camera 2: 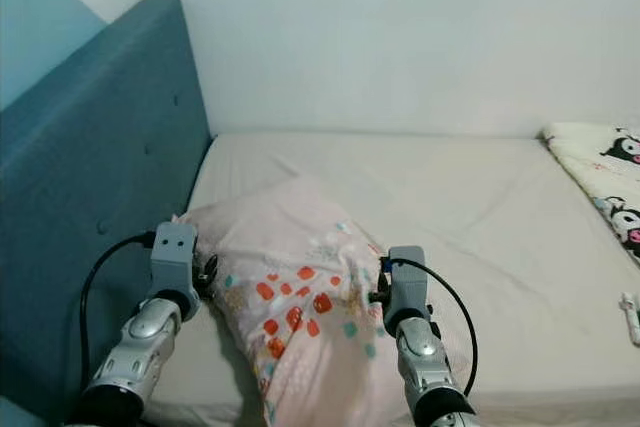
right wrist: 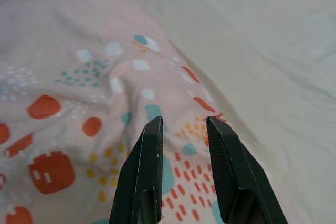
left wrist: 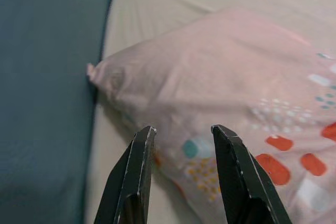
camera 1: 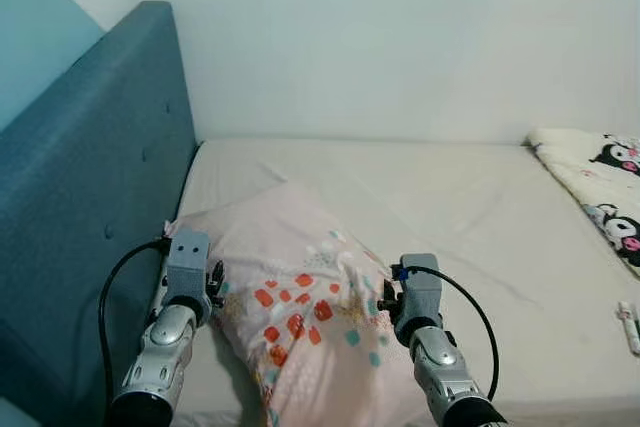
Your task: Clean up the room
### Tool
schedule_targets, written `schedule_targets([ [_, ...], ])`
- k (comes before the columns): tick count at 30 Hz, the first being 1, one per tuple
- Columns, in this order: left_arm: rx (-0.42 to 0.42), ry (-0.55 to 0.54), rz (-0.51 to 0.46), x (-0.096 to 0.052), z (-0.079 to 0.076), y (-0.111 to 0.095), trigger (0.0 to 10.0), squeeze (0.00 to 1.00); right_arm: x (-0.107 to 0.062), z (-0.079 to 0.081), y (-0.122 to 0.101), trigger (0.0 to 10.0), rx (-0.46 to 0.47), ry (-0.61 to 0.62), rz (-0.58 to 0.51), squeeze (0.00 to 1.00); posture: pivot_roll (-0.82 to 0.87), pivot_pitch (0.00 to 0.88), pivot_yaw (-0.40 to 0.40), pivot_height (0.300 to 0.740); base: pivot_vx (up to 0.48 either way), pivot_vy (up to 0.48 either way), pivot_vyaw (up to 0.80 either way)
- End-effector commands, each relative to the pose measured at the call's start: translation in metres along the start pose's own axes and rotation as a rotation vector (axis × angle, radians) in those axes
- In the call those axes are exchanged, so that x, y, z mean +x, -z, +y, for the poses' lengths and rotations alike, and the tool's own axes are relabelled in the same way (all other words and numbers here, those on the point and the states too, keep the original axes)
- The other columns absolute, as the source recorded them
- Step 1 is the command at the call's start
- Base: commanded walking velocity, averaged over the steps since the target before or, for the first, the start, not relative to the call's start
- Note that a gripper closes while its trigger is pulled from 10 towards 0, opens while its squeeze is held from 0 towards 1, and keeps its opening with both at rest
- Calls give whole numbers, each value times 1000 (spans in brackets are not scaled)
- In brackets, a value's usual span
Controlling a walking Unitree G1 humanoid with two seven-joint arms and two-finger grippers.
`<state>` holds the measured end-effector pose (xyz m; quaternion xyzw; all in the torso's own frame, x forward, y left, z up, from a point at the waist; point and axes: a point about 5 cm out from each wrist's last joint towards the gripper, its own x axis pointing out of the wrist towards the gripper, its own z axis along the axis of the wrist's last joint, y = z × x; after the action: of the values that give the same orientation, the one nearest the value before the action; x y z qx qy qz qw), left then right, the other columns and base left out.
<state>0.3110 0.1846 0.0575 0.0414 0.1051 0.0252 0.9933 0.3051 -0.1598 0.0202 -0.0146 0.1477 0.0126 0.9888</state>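
Both end effectors flank the pillow on the bed, left end effector and right end effector released, fingers parted. Pinch opposite edges evenly, then lift level. Its long axis runs diagonally, one corner touching the headboard.

1. I get soft, even, fairly bright room light in both eye views, without glare.
2. A faint shadow lies beneath the pillow beside the headboard.
3. My wrist views look soft; the black fingers are sharper than the fabric beyond.
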Motion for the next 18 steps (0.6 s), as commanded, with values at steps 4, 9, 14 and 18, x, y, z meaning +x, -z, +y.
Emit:
schedule_targets([
  [4, -2, -9, 7, -1, 1, 2, 10000, 0, 1, -3, -2, 10000, 17, 11, -2, 0, 79, 0, -67, 740, 0, 0, 0],
  [9, -5, -5, 1, -3, 0, 2, 10000, 0, 0, -4, 0, 10000, 38, 21, 16, 0, 80, 0, -68, 740, 0, 0, -613],
  [14, -9, 0, 8, -5, -1, 4, 10000, 0, 0, -4, 1, 10000, 31, 25, 15, 0, 80, 0, -68, 740, 0, 0, -800],
  [18, -11, -3, 11, -5, -1, 4, 10000, 0, -1, -4, 1, 10000, 22, 21, 12, 0, 75, 0, -65, 740, 0, 0, -600],
])
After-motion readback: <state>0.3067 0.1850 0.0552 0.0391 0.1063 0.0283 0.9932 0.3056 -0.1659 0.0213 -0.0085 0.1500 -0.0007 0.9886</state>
